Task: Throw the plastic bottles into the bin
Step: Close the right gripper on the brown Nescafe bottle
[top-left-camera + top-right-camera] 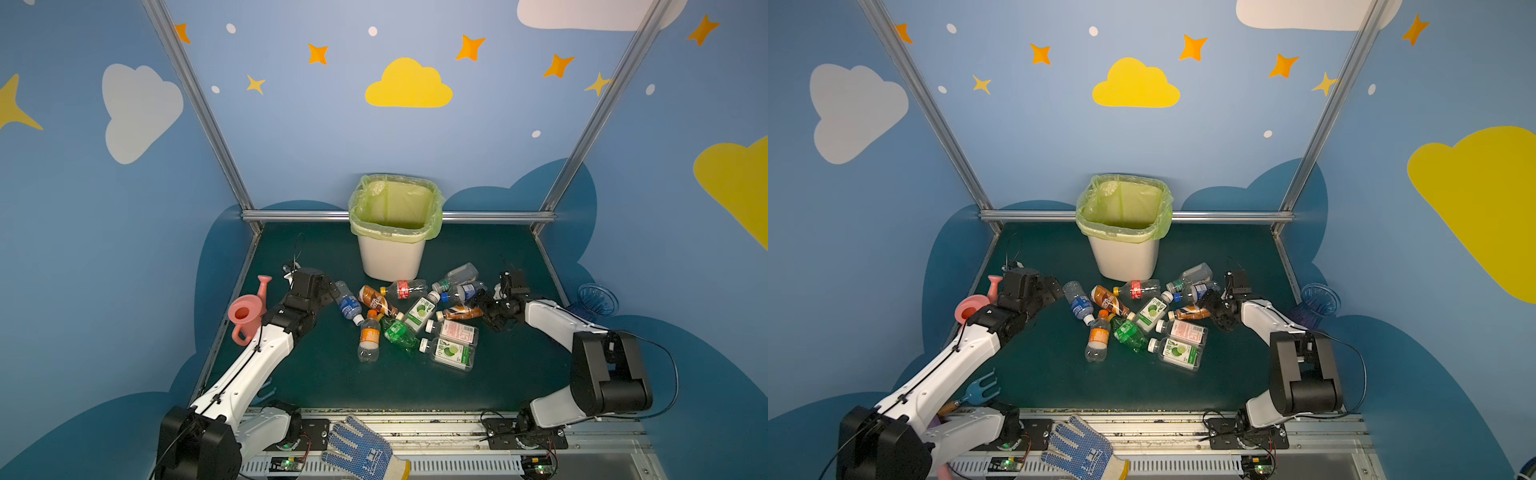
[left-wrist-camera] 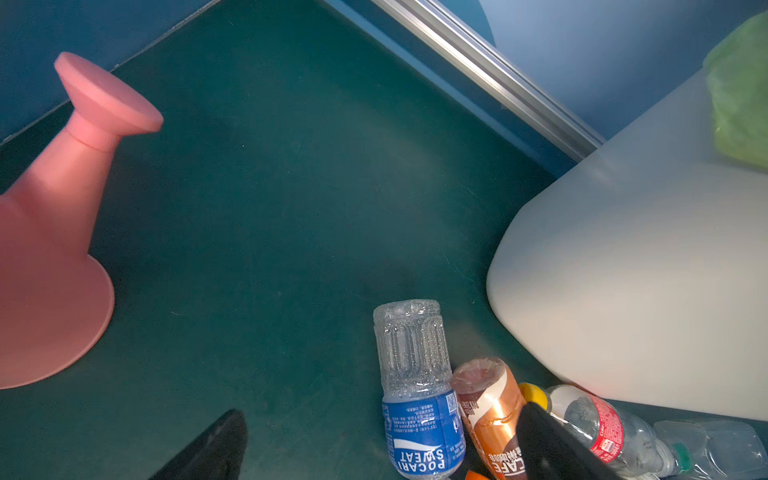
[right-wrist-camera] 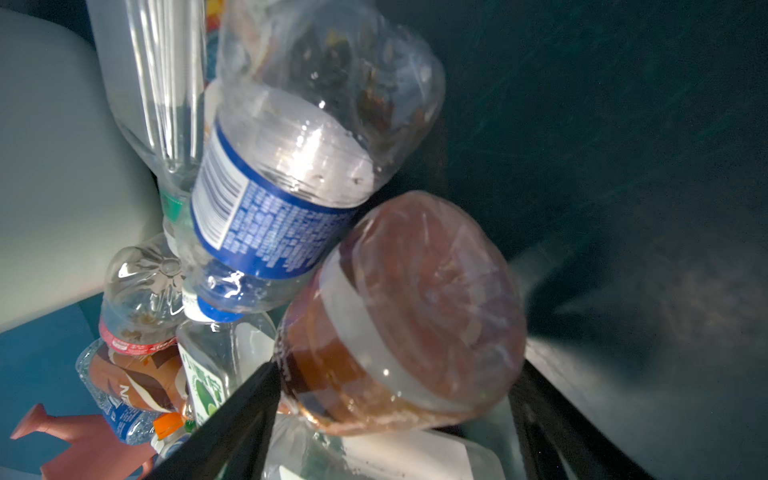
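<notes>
Right gripper (image 3: 397,374): jaws part-way open, one finger on each side of the brown bottle (image 3: 415,316), whose base fills the gap. Both fingers look to be at its sides. Cannot tell whether they pinch it.

Left gripper (image 2: 382,413): jaws spread wide, holding nothing. The Pocari bottle (image 2: 419,415) and a coffee-brown bottle (image 2: 490,419) lie on the mat (image 1: 324,374) between its fingers, and both run off the frame edge. One finger covers part of a red-labelled bottle (image 2: 598,428) lying against the foot of the bin (image 2: 623,270).

Plastic bottles (image 1: 453,353): heaped on their sides just in front of the bin, between the two grippers. They overlap and the lower ones are partly covered, so no sure count. In the right wrist view a blue-labelled bottle (image 3: 282,199) leans on the brown one. A clear bottle (image 3: 153,83) behind it is blurred and cut off.

The bin stands upright at the back middle of the mat, with a yellow-green bag (image 1: 395,199) folded over its rim. Only bag shows inside; the floor is hidden behind the near rim.

Pink watering can (image 1: 247,316): at the left edge of the mat, partly behind the left arm, inside in shadow. Ribbed vase (image 1: 596,301): at the right edge, lower part hidden by the right arm, contents unreadable. Blue rake (image 1: 984,390): half under the left arm. Dotted glove (image 1: 361,451): on the front rail, running off the bottom edge.
</notes>
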You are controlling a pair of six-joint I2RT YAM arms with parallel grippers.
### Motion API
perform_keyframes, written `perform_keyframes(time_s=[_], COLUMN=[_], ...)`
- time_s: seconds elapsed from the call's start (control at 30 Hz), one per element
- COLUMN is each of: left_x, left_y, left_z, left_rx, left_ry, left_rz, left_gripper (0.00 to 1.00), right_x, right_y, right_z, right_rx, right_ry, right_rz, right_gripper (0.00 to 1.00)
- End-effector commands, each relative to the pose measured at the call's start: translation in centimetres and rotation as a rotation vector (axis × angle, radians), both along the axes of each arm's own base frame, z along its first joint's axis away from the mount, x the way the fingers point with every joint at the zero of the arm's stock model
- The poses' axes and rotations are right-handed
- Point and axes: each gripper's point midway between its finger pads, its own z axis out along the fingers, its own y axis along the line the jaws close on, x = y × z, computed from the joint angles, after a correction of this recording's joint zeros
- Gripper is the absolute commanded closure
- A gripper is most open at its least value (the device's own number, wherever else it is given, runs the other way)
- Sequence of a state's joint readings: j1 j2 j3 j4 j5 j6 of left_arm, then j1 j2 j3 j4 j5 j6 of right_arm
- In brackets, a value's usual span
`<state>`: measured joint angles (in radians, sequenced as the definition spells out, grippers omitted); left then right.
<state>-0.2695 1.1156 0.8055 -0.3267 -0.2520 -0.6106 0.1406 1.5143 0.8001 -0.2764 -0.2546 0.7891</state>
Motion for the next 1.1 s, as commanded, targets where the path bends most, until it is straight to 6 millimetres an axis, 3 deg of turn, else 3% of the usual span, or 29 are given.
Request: perform_keyframes(time_s=[0.0,0.6,0.87,1.07], left_x=[-0.3,-0.9,-1.2,-1.5], left_y=[0.5,1.3,1.8,2.1], left_z=[-0.2,-0.8,-0.8,-0.9], left_rx=[0.01,0.02,0.007,0.004], left_ry=[0.014,0.037,0.031,0.029], left_rz=[0.014,0.038,0.052,0.064], left_gripper=[0.0,0.0,0.0,0.0], right_x=[0.5,1.3,1.8,1.9], right_y=[-0.3,-1.0,-1.0,-1.8], right_z=[-0.7,-2.6,-2.4,-0.5], right_rx=[-0.015,0.003,0.014,-0.031], right_ry=[0.011,0.04,0.022,-0.039], right_rz=[-0.042,-0.198,-0.215,-0.215], right_gripper=[0.16,0.22,0.34,0.45])
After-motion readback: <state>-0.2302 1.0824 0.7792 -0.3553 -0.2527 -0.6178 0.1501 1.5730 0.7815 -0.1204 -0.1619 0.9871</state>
